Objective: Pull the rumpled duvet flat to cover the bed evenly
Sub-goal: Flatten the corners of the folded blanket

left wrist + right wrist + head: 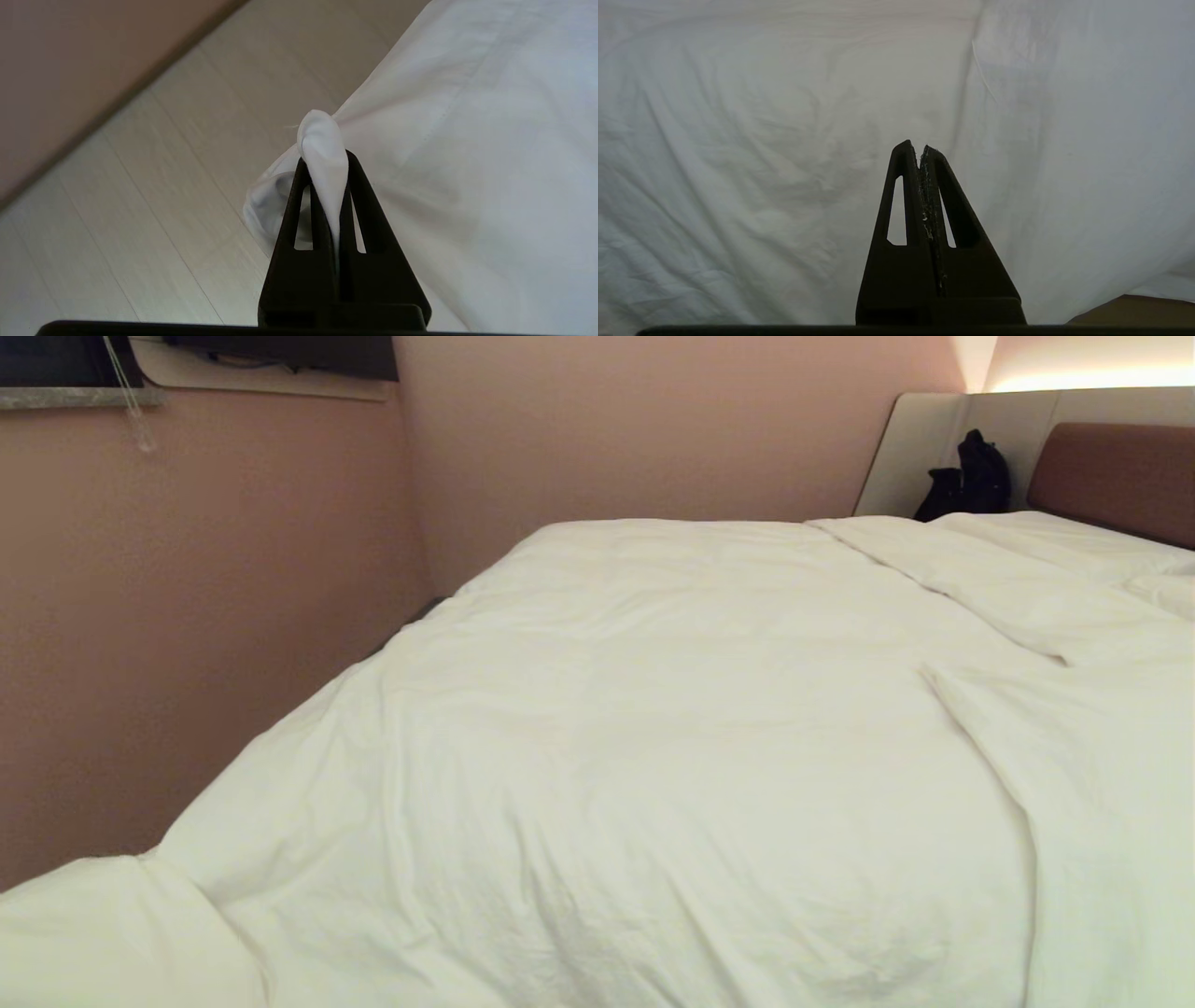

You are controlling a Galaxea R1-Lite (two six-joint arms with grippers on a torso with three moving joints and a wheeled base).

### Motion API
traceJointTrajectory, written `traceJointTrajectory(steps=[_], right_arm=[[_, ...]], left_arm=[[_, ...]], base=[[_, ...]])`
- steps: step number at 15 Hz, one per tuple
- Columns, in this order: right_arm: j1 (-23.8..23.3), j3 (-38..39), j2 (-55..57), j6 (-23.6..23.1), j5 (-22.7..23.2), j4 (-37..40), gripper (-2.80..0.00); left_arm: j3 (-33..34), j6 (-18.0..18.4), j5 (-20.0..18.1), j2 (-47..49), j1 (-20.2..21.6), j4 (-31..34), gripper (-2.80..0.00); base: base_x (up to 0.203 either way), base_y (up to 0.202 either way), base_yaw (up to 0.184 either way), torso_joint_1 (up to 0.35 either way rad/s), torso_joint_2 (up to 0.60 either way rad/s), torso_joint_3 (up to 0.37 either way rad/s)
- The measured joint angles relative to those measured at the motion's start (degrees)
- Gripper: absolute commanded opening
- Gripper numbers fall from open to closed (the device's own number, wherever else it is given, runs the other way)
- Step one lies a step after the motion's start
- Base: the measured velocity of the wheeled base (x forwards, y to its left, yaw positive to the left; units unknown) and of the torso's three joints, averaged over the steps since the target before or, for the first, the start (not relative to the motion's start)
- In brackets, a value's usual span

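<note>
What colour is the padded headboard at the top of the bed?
Brown. The headboard shows best in the head view.

A black bag [966, 476] sits in the corner by pink walls [187, 616].

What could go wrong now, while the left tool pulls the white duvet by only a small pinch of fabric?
1. The left tool grips only a thin tuft of the thick white duvet, so the cloth may slip out.
2. The pinched corner hangs over the pale wooden floor; pulling further could drag it down.
3. The right tool is shut on nothing, so a one-sided pull may leave the fold uneven.
</note>
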Motion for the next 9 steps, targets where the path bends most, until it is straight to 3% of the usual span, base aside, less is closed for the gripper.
traceJointTrajectory(steps=[4,9], right_arm=[[0.00,0.00,0.00,0.01,0.02,-0.02,-2.80],[0.00,0.00,0.00,0.01,0.00,0.00,-2.80]], left_arm=[[2.23,-2.70,-0.22,2.23,4.62,-0.69,-2.80],[4.25,-2.78,-0.51,8.75,11.71,-10.27,-2.80]], base=[[0.000,0.000,0.000,0.000,0.00,0.000],[0.000,0.000,0.000,0.000,0.00,0.000]])
